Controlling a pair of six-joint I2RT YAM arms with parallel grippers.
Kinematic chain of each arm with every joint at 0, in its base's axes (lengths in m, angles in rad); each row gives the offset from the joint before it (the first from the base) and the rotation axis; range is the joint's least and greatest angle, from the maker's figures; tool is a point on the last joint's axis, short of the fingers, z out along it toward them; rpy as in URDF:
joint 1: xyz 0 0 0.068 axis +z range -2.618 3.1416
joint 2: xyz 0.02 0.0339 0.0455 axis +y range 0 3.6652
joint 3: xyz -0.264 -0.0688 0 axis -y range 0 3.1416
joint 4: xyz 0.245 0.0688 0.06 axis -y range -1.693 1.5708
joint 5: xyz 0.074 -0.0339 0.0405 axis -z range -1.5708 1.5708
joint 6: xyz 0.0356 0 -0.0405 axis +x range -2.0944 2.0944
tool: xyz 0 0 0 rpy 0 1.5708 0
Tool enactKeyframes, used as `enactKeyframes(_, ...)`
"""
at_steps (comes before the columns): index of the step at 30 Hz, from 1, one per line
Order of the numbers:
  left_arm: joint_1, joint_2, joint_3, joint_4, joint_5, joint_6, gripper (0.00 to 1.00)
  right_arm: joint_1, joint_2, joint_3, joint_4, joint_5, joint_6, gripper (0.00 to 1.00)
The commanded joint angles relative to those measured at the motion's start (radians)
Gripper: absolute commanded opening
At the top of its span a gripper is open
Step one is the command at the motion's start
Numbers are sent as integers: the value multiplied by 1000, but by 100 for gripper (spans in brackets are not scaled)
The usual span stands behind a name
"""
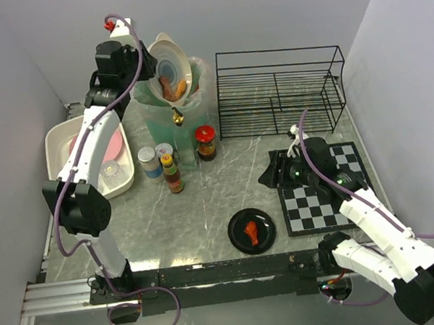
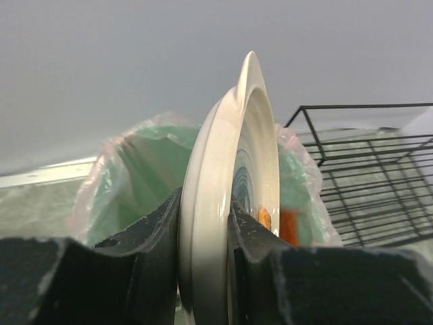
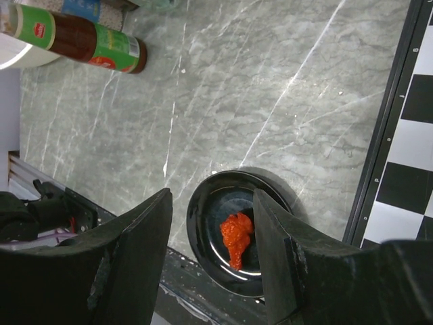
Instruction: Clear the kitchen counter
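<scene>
Top external: counter (image 1: 206,203) fills the floor of the scene, grey marble, rail along its near edge. Wire rack (image 1: 279,89) stands far right on it; white tub (image 1: 56,141) far left. Bin (image 1: 153,115) w/ green bag at far centre. Checkered mat (image 1: 324,205) near right. Left gripper (image 2: 206,223) is up over the bin, pinching a cream plate (image 2: 223,169) by its rim; plate stands on edge w/ orange food on its face. Right gripper (image 3: 211,203) is low at the mat's left edge, fingers spread, nothing btwn them. Black plate (image 1: 236,227) w/ red food piece (image 1: 251,230) near centre, just left of the mat. Sauce bottle (image 1: 173,174), red-lid jar (image 1: 206,142) & tin (image 1: 149,162) cluster on the near side of the bin.
</scene>
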Motion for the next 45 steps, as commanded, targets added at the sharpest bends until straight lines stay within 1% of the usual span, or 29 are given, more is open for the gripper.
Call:
enactKeyframes(1,-42,-66,77,142,-141,122,1,-5,-28,-9,35,-20,-12,58)
enactKeyframes(4,-81,-46,89,148,-225,208,1,-7,-26,-17,38,-27,-10,58)
enactKeyframes(7,-114,-45,74,180,-294,256,1,-7,-20,-18,41,-36,-9,59)
enactKeyframes(9,-150,-51,48,223,-368,366,1,-8,-17,-21,46,-42,-9,59)
enactKeyframes(13,-212,-49,28,298,-463,496,1,-7,-6,-24,50,-51,-10,58)
enactKeyframes(17,-282,-31,0,416,-584,679,1,-8,0,-23,50,-65,-10,58)
enactKeyframes(20,-301,-6,-2,478,-649,777,1,-7,-4,-30,53,-68,-9,59)
enactKeyframes(23,-310,0,-32,561,-702,851,1,-7,0,-29,52,-71,-10,58)
enactKeyframes(25,-310,-3,-31,570,-719,842,1,-7,6,-29,53,-74,-10,59)
enactKeyframes(27,-304,-18,-17,556,-721,810,1,-8,11,-29,58,-82,-10,58)
enactKeyframes(29,-293,-40,15,518,-707,730,1,-7,15,-29,63,-89,-9,58)
enactKeyframes(31,-270,-81,38,469,-675,592,1,-7,20,-32,70,-99,-5,58)
enactKeyframes(33,-215,-150,31,411,-582,412,1,-8,25,-38,78,-109,-1,58)
enactKeyframes(35,-130,-233,-15,384,-473,214,1,-8,28,-41,81,-117,1,59)
enactKeyframes(37,-48,-326,-78,377,-370,63,1,-7,31,-43,86,-125,-1,58)
enactKeyframes(39,28,-388,-142,377,-321,-51,1,-7,34,-41,87,-131,-2,58)
enactKeyframes(42,156,-511,-259,366,-289,-199,1,-8,40,-40,92,-145,-4,58)
enactKeyframes(45,315,-607,-378,332,-240,-344,1,-7,51,-30,98,-166,-9,58)
